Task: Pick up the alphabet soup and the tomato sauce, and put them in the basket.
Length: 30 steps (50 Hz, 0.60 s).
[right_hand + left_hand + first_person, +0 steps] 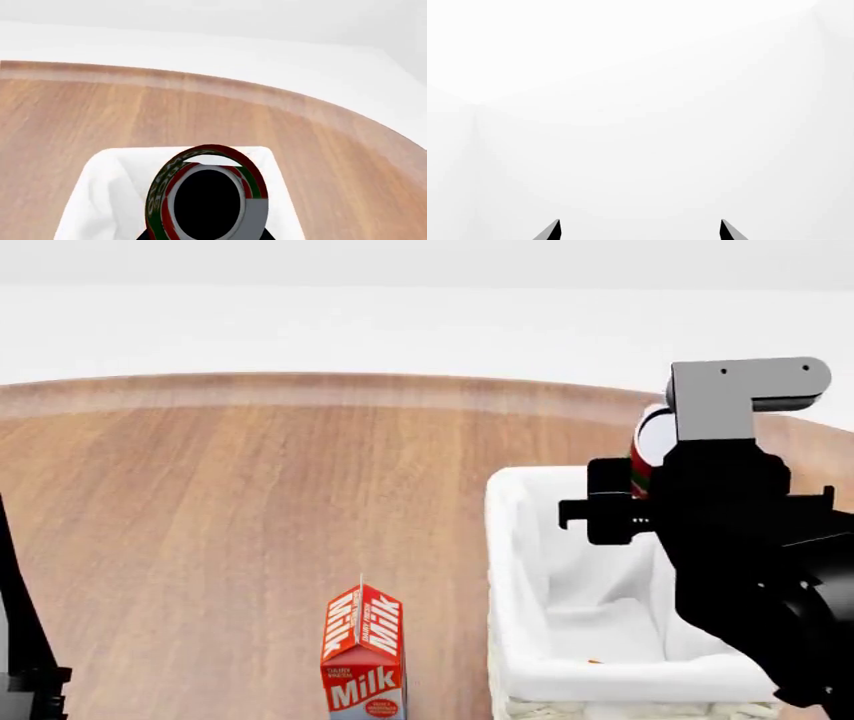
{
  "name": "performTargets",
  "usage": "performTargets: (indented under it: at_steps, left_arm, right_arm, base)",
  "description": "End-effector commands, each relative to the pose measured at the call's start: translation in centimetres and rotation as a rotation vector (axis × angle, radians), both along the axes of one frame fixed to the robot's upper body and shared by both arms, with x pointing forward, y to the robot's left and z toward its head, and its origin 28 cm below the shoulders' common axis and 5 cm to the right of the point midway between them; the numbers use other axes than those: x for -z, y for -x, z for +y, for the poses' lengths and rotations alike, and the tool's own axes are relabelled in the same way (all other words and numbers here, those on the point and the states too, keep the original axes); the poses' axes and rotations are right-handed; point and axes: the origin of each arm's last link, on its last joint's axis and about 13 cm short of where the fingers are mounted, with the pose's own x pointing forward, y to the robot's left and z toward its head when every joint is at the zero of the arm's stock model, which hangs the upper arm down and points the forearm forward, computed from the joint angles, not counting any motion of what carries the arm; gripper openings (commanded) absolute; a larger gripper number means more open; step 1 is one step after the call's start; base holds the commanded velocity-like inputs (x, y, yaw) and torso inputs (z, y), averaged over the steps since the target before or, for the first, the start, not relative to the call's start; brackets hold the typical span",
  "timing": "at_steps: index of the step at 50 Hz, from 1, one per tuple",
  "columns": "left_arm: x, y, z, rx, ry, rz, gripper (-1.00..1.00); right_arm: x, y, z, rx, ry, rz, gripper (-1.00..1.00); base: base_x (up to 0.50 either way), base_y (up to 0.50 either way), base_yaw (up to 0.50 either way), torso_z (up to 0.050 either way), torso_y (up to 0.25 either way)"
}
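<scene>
The tomato sauce (646, 448), a red can with a green band, is held tilted above the far end of the basket (523, 540). My right gripper (635, 480) is shut on it. In the right wrist view the tomato sauce (208, 200) fills the lower middle and hides the fingers, with the basket's white lining (110, 190) below it. My left gripper (640, 229) is open, with nothing between its two dark fingertips, and faces a blank white background. Only a small bit of the alphabet soup is in view, inside the basket at its near end.
A red and white milk carton (363, 652) stands on the wooden table (240, 500), left of the basket near the front edge. A dark part of my left arm (19, 660) shows at the far left edge.
</scene>
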Motion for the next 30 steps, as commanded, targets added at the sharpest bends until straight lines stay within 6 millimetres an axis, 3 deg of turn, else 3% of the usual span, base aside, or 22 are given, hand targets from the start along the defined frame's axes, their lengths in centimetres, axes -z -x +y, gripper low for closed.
performTargets:
  at_steps: [1, 30]
  left_arm:
    - [0.0, 0.0, 0.0, 0.0, 0.001, 0.001, 1.0]
    - [0.1, 0.1, 0.0, 0.0, 0.002, 0.001, 1.0]
  right_arm:
    - [1.6, -0.5, -0.4, 0.02, 0.018, 0.037, -1.0]
    - [5.7, -0.2, -0.1, -0.018, 0.049, 0.168, -1.0]
  base:
    - [0.0, 0.0, 0.0, 0.0, 0.0]
    - [0.0, 0.0, 0.0, 0.0, 0.0]
